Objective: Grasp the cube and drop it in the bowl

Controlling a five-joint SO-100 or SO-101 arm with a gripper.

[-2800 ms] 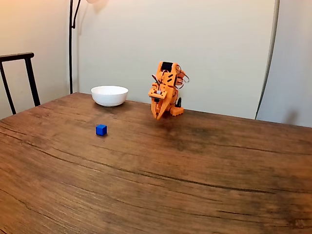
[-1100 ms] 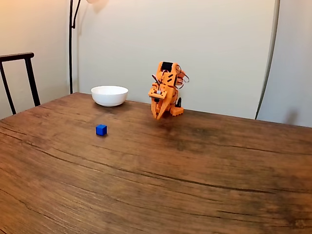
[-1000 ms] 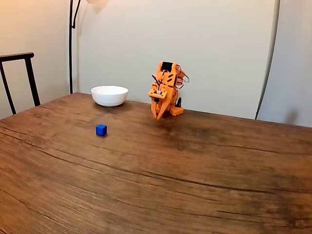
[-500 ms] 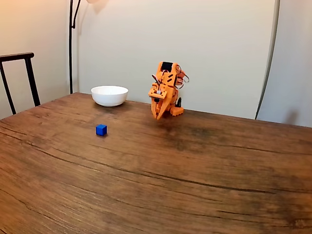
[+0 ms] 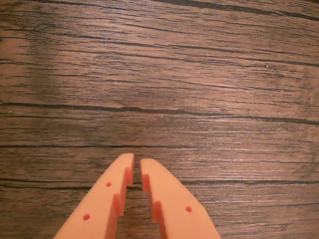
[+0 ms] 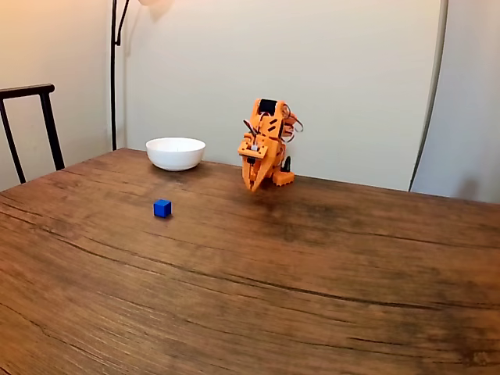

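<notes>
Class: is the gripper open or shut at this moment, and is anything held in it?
Shut and empty. In the wrist view the gripper shows a thin slit between its fingertips, with bare table beyond.

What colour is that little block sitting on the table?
Bright blue. The cube shows best in the fixed view, in front of the white bowl.

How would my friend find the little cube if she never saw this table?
Look at the big wooden table in the fixed view, then find the white bowl near its far edge. In front of the bowl, alone on bare wood, sits the cube. It is the only blue thing, much smaller than the bowl.
</notes>
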